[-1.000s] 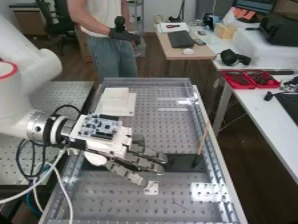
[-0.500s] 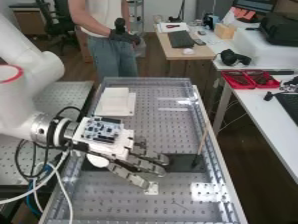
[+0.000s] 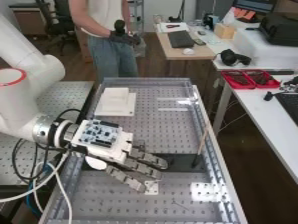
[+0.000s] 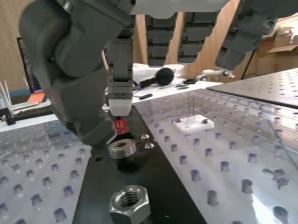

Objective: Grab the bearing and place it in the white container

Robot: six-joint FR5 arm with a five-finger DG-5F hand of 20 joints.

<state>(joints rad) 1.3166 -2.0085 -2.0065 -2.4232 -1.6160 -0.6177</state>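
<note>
Over the dark plate [image 4: 171, 202], thumb and one finger partly closed beside the bearing [image 4: 122, 148]

With the arm [image 3: 20, 105] in from the left, holds the hand [image 3: 143, 168] low across the middle of the perforated bench [image 3: 166, 204], grasping nothing. Sets the thumb [image 4: 78, 110] close beside the bearing on the dark plate, with a pale-tipped finger [image 4: 120, 106] near the red piece [image 4: 121, 126]: likely arranged so as to close on the bearing's rim from two sides. Leaves the other fingers extended, probably to allow room around so small a target. Calls next, by the look of it, for a careful pinch, then a lift and a carry to the white container [image 3: 131, 106], at the far left of the bench. Seems placed there to be within the arm's reach yet apart from the picking spot. Needs care over the hex nut [image 4: 136, 216], near enough to be caught by mistake, and over the small bolts [image 4: 149, 145] just beside the bearing.

Hard to make out: any contact between thumb and bearing, with edges overlapping from the wrist. Equally unclear: the bearing's underside, lost in dark shadow, so no telling how firmly seated. Partly hidden by the thumb and pale-tipped finger: the plate beyond. Too shallow-looking to judge from above: the depth of the container.
</note>
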